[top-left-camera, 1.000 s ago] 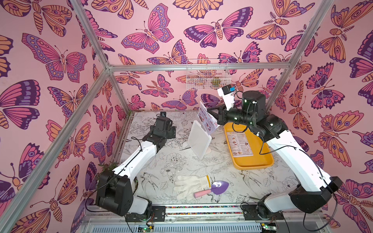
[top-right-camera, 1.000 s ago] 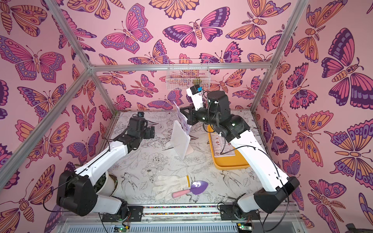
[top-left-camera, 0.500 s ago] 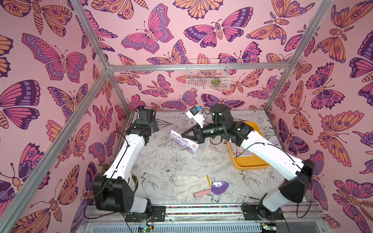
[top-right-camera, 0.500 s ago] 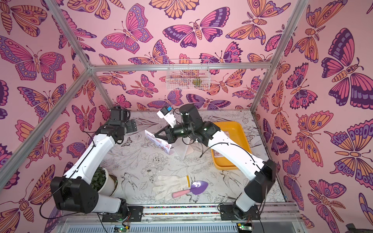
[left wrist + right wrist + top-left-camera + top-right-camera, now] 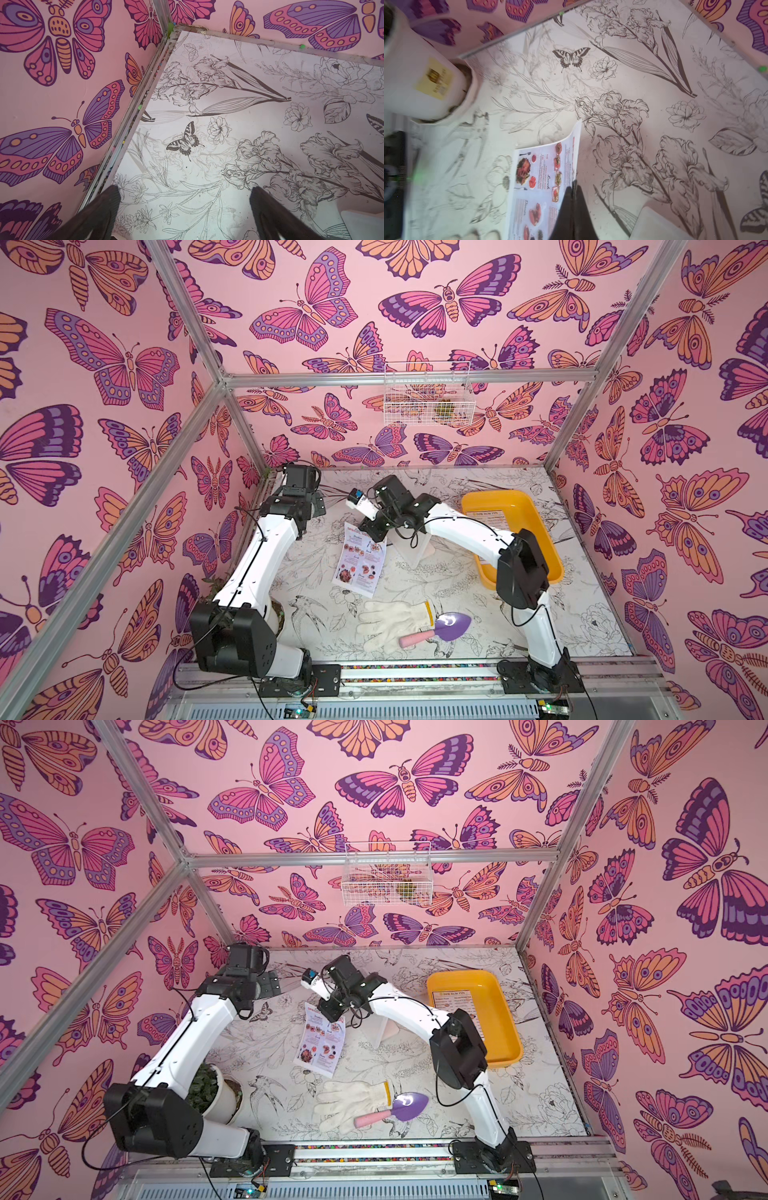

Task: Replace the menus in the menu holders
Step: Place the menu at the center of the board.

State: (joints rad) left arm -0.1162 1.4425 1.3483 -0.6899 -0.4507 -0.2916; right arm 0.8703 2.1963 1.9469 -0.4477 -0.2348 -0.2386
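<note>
The thin, glossy Special Menu (image 5: 360,562) hangs over mid-bench, its far end pinched by the closed right fingers (image 5: 569,212). Only the right wrist view shows one corner curling up. The rigid white holder (image 5: 419,558) stands just right of it, partly behind the arm. The second menu (image 5: 455,1002) lies flat in the yellow plastic tray (image 5: 490,494). The left fingers (image 5: 104,207) are spread wide over bare bench (image 5: 228,104) in the far left corner.

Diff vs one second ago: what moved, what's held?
Right hand, still shut on the Special Menu, swung it left from up by the menu holder and down toward the table. Left hand, open, pulled back toward the far left corner. Unchanged: Dim Sum Inn menu in the yellow tray, glove, trowel.
</note>
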